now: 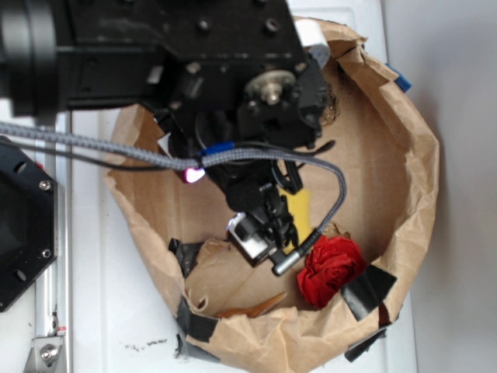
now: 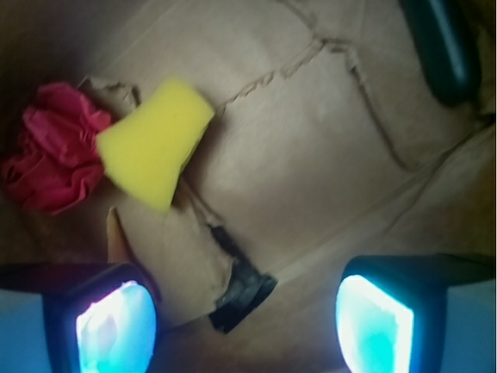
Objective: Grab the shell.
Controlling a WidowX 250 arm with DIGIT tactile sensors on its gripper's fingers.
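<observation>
The shell (image 1: 252, 308) is a slender orange-brown piece lying on the floor of the brown paper bag (image 1: 404, 155), against its lower wall. In the wrist view the shell (image 2: 115, 233) shows as a thin orange-brown sliver just above my left fingertip (image 2: 116, 326), partly cut off by it. My gripper (image 1: 268, 247) hangs inside the bag, above the paper floor and apart from the shell. The gripper (image 2: 245, 326) is open, with only bare paper and a strip of black tape (image 2: 241, 291) between its fingers.
A yellow sponge (image 2: 155, 140) lies next to a red fabric ball (image 2: 50, 148); in the exterior view the ball (image 1: 330, 268) sits right of the shell. A dark rounded object (image 2: 443, 47) lies at the far side. The crumpled bag walls rise all around.
</observation>
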